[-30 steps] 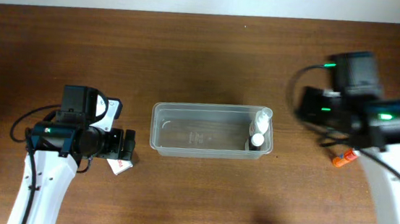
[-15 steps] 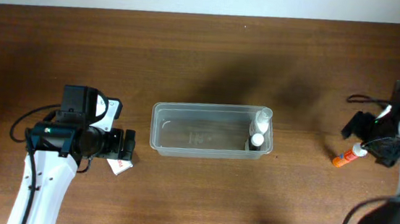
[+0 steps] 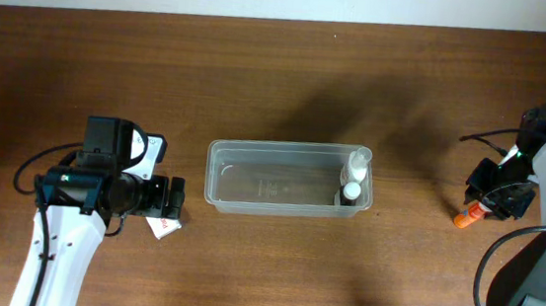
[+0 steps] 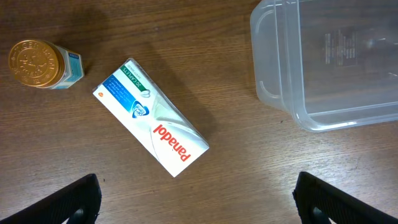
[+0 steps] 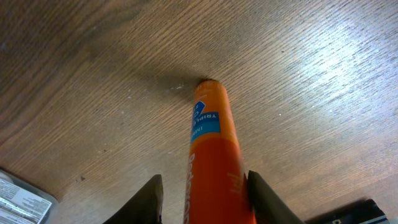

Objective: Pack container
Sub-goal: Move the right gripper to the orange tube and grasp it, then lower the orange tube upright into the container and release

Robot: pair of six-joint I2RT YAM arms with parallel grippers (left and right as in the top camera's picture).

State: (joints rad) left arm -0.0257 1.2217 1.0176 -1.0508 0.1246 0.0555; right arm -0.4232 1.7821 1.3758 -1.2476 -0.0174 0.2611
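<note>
The container (image 3: 293, 148) is a clear, long, shallow tub at the table's middle, and its corner (image 4: 323, 118) shows in the left wrist view. Two small white-capped bottles (image 3: 353, 178) stand at its right end. At the far right, an orange tube (image 3: 463, 219) lies on the wood. My right gripper (image 3: 492, 197) is down on it. In the right wrist view its fingers (image 5: 204, 199) sit close on both sides of the tube (image 5: 208, 137). My left gripper (image 3: 178, 200) stands wide open left of the container, above the table (image 4: 198, 202).
A white Panadol box (image 4: 152, 124) lies slantwise just ahead of the left gripper and shows under it from overhead (image 3: 160, 226). A small jar with a gold lid (image 4: 37, 63) stands beyond the box. A white labelled item (image 5: 22, 199) peeks in beside the right gripper.
The right arm swung out from near the container to the far right, dropped onto the orange tube, and its jaws narrowed around it. The left arm has not moved.
</note>
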